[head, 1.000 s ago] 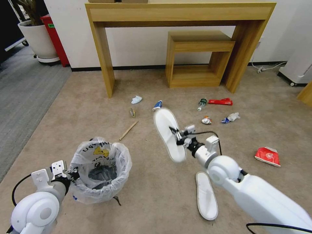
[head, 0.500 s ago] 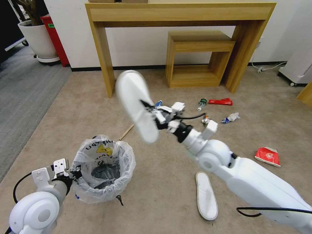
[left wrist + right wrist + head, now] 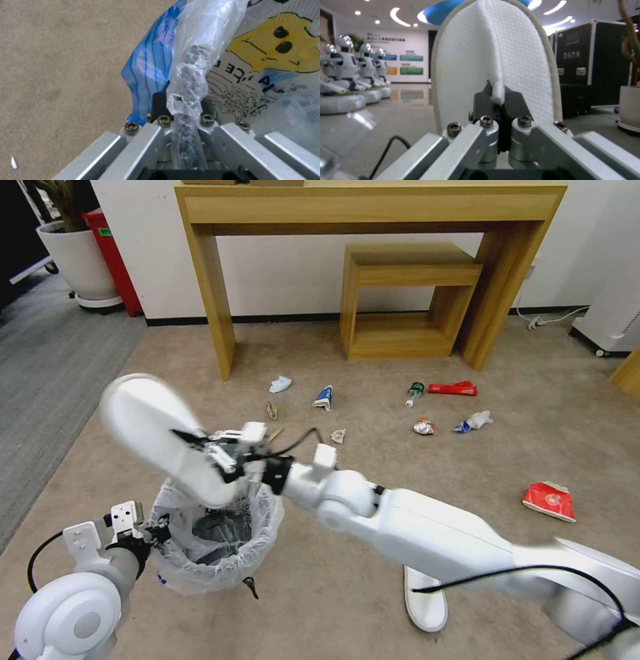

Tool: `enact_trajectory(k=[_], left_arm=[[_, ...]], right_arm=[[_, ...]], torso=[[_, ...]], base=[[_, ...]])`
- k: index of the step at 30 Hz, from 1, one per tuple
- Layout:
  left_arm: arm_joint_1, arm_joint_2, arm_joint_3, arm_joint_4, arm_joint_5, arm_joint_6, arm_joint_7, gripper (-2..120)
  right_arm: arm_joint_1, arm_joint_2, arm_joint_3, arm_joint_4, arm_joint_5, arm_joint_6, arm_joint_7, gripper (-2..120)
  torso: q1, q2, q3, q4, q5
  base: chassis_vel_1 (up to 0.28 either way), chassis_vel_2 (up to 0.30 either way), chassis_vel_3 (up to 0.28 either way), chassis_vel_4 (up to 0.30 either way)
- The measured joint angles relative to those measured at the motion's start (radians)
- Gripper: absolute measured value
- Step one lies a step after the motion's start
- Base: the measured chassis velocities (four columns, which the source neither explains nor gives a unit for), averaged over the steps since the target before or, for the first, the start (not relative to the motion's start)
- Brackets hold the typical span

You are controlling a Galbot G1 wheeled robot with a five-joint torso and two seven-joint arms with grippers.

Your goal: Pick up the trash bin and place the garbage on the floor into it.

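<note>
The trash bin (image 3: 215, 553), lined with a crinkly printed bag (image 3: 266, 62), stands on the beige floor (image 3: 320, 607) at the lower left. My left gripper (image 3: 145, 528) is shut on its rim, and the left wrist view shows that gripper (image 3: 181, 100) pinching rim and bag. A white slipper (image 3: 157, 430) hangs tilted just above the bin's mouth, with my right gripper (image 3: 203, 450) shut on it. In the right wrist view the gripper (image 3: 498, 97) clamps a fold of the slipper (image 3: 463, 62). A second slipper (image 3: 427, 603) lies partly under my right arm.
Litter on the carpet: crumpled paper (image 3: 280, 384), blue-white wrapper (image 3: 324, 397), green bottle (image 3: 415, 391), red packet (image 3: 453, 389), can (image 3: 423, 427), crushed red cup (image 3: 550, 500). A wooden console table (image 3: 367, 207) and low shelf (image 3: 407, 303) stand at the wall. Grey carpet (image 3: 47, 373) lies left.
My right arm has swung the slipper leftwards from mid-floor to just over the bin's mouth. The left gripper and the bin have hardly moved.
</note>
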Motion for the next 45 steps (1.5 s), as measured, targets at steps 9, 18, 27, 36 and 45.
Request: enact_trajectory(k=[9, 18, 27, 36, 45], left_arm=[[0.012, 0.003, -0.013, -0.02, -0.004, -0.003, 0.0, 0], [0.019, 0.0, -0.013, -0.028, -0.005, -0.004, -0.001, 0], [0.022, -0.003, -0.016, -0.03, -0.004, -0.008, -0.001, 0], [0.015, 0.002, -0.018, -0.019, -0.005, -0.013, -0.001, 0], [0.01, -0.002, -0.01, -0.011, -0.004, -0.013, 0.0, 0]], right_arm=[[-0.021, 0.015, -0.032, -0.065, -0.049, 0.019, -0.006, 0], [-0.052, 0.029, -0.045, -0.113, -0.116, 0.033, -0.003, 0], [-0.064, 0.048, -0.06, -0.151, -0.163, 0.044, 0.001, 21], [-0.058, 0.034, -0.053, -0.155, -0.184, 0.059, 0.002, 55], [-0.054, 0.019, -0.031, -0.15, -0.194, 0.071, -0.002, 82]], torso=[[0.0, 0.0, 0.0, -0.0004, 0.0002], [0.0, 0.0, 0.0, -0.0003, 0.0003], [0.0, 0.0, 0.0, -0.0002, 0.0004], [0.0, 0.0, 0.0, -0.0003, 0.0004], [0.0, 0.0, 0.0, -0.0003, 0.0004]], base=[[0.0, 0.0, 0.0, 0.0], [0.0, 0.0, 0.0, 0.0], [0.0, 0.0, 0.0, 0.0], [0.0, 0.0, 0.0, 0.0], [0.0, 0.0, 0.0, 0.0]])
